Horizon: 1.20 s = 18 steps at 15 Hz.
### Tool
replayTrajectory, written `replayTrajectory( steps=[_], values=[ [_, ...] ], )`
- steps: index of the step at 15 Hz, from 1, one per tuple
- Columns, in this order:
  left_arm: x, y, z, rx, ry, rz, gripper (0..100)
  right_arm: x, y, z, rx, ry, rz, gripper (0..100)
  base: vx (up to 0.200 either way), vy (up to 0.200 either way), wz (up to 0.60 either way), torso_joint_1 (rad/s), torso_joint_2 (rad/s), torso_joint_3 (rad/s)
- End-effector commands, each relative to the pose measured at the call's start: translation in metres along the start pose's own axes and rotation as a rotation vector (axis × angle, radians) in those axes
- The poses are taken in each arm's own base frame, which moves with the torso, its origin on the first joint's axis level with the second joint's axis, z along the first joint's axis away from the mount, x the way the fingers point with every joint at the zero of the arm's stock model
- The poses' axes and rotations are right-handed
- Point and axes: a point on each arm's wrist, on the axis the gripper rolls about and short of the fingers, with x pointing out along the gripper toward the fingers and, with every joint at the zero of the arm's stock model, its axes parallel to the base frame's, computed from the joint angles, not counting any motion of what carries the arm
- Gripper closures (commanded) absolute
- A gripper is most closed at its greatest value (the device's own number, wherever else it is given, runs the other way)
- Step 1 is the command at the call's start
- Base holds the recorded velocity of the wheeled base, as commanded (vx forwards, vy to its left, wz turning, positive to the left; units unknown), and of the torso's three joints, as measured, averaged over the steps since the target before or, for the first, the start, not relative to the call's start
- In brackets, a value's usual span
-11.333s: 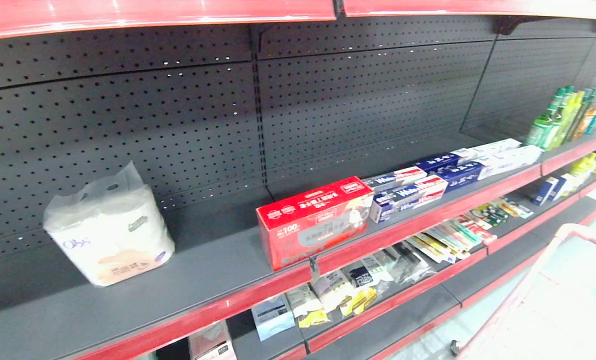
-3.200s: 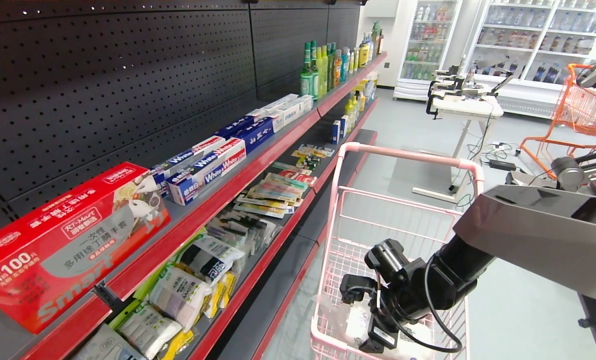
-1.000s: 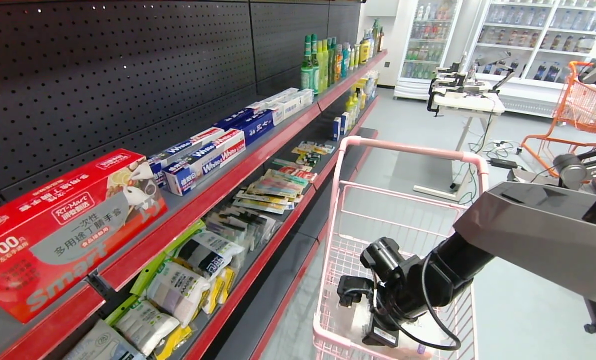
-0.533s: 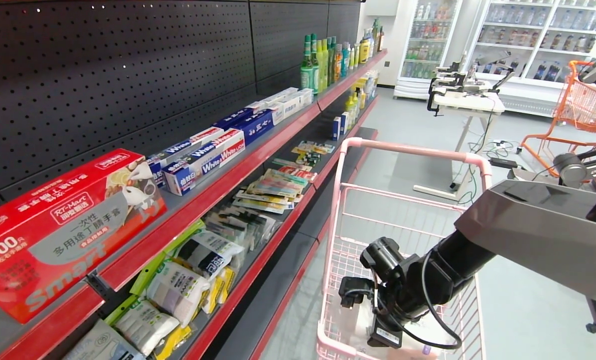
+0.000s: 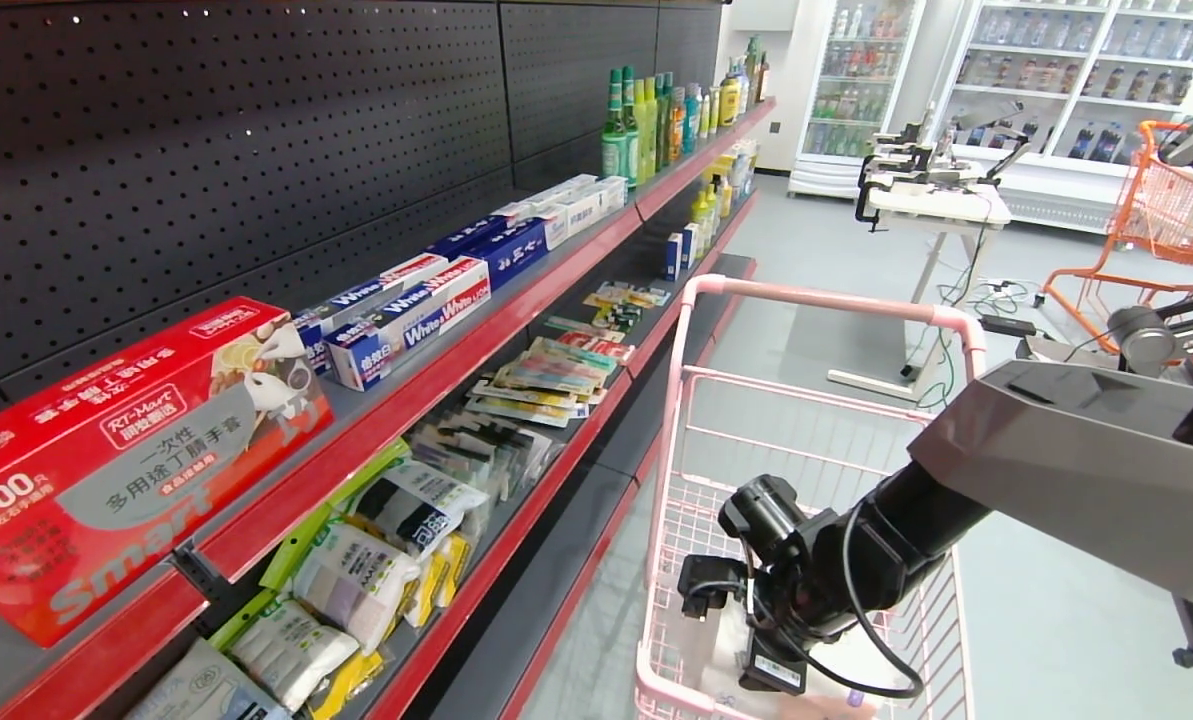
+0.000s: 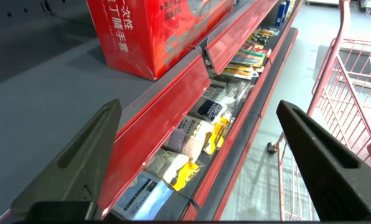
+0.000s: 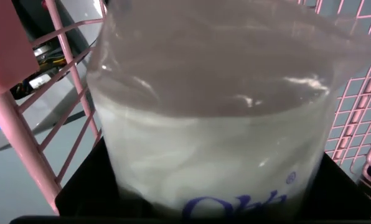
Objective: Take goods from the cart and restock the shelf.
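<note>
In the head view, the right arm point(image 5: 856, 570) reaches down into the pink cart point(image 5: 816, 300), which stands just beside the shelf point(image 5: 456, 385). Under the wrist, a white pack of toilet rolls point(image 5: 718, 640) lies inside the cart basket. On the shelf's top board a red box point(image 5: 126, 450) sits near the front edge. Toothpaste boxes point(image 5: 406, 315) lie farther along, and green bottles point(image 5: 636, 130) stand well beyond them.

In the left wrist view, the left tool point(image 6: 198, 106) is released, its fingers point(image 6: 79, 168) spread wide with nothing between them. It hangs over the shelf's red front rail, near the red box. Packets point(image 6: 192, 137) lie on the board below.

In the right wrist view, the right tool point(image 7: 216, 186) is closed on the pack inside the cart. The pack sits between its dark fingers point(image 7: 86, 180), wrapped in clear plastic. They press it.
</note>
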Motion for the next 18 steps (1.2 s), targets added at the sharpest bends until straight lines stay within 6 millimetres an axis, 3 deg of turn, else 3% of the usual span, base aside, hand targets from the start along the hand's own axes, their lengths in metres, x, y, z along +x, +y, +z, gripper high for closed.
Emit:
replayTrajectory(
  steps=[1,4,5,18],
  values=[
    [0.0,0.0,0.0,0.001,-0.001,-0.001,0,0.0,0.0002,0.0001,-0.004,0.002,-0.003,100,0.0,0.0,0.0,0.0,0.0,0.0],
    [0.0,0.0,0.0,-0.001,-0.001,0.0,0,0.0019,0.0006,0.0,-0.035,0.014,-0.014,100,0.0,0.0,0.0,0.0,0.0,0.0],
    [0.0,0.0,0.0,-0.001,-0.001,0.0,0,0.0024,0.0009,0.0002,-0.038,0.019,-0.02,0,0.0,0.0,0.0,0.0,0.0,0.0],
    [0.0,0.0,0.0,0.001,-0.001,0.0,0,-0.0053,-0.0023,0.0005,-0.023,0.023,-0.041,0,0.0,0.0,0.0,0.0,0.0,0.0]
  ],
)
